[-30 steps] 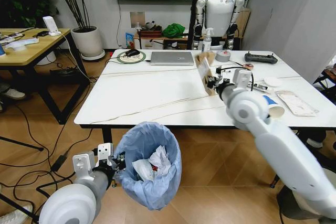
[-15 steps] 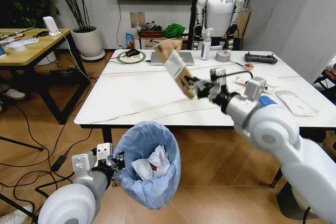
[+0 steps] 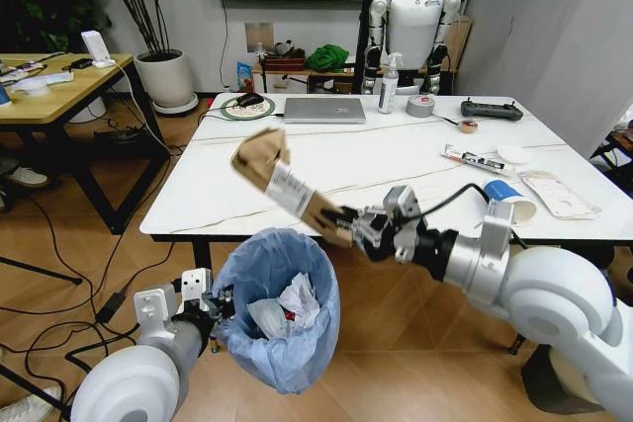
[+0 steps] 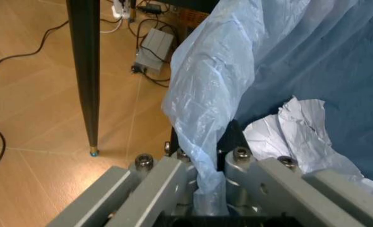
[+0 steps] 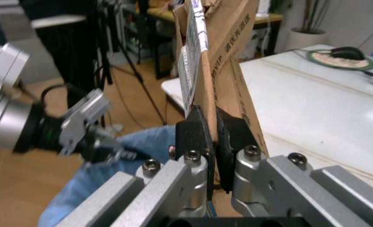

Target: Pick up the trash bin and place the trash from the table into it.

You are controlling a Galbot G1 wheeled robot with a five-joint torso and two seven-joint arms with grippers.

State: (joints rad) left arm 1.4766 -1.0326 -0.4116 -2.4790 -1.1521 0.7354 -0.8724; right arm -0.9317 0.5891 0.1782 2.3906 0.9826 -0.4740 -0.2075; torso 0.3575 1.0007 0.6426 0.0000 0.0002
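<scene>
Since a second before, the right tool (image 3: 344, 225) had swung its clamped torn cardboard (image 3: 280, 181) off the table (image 3: 237, 195) to over its front edge, just short of the trash bin (image 3: 280, 308). The left tool (image 3: 220, 308) stayed pinched on the bin's blue bag rim, below the table's front edge. A laptop (image 3: 324, 110) and paper cup (image 3: 511, 199) lay on the marble top; wooden flooring lay beneath.

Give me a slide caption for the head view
Right tool carries torn cardboard toward the trash bin, held by the left tool.
</scene>
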